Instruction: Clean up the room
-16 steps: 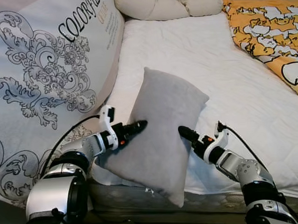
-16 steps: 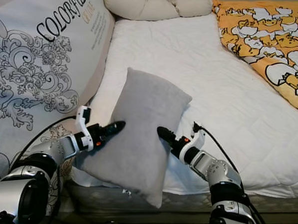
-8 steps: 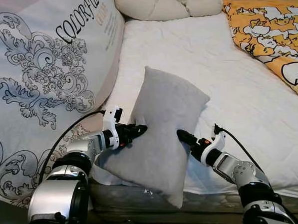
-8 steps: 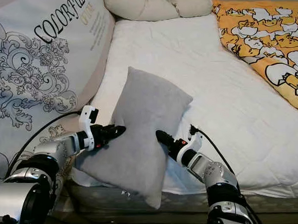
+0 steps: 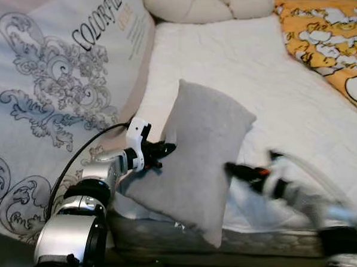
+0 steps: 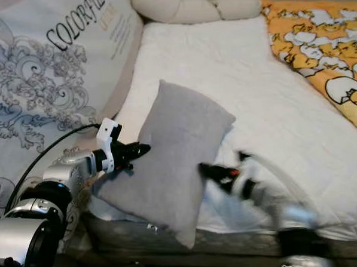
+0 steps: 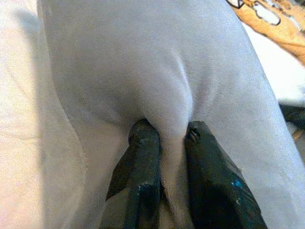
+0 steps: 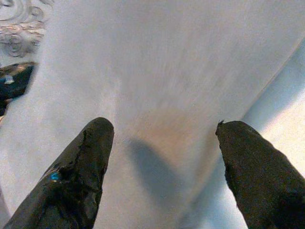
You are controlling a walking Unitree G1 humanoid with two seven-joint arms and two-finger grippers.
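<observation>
A grey pillow (image 5: pixel 200 150) leans tilted on the near edge of the white mattress (image 5: pixel 234 59). My left gripper (image 5: pixel 166 149) is at the pillow's left edge; in the left wrist view it (image 7: pixel 167 134) is shut, pinching a fold of the grey fabric (image 7: pixel 157 62). My right gripper (image 5: pixel 231 168) is blurred at the pillow's right side. In the right wrist view its fingers (image 8: pixel 81 176) stand wide apart, open, with the pillow face (image 8: pixel 167 81) between and just beyond them.
A large white cushion (image 5: pixel 51 98) printed with grey scrollwork and "COLORFUL" stands at the left. Cream bolsters (image 5: pixel 208 6) lie at the head of the bed. An orange cartoon-print blanket (image 5: pixel 330 48) covers the right side. The bed's front edge (image 5: pixel 172 235) is near me.
My left gripper closed on the pillow's left edge. My right arm is moving, now blurred, and sits slightly farther right. The camera shifted a little.
</observation>
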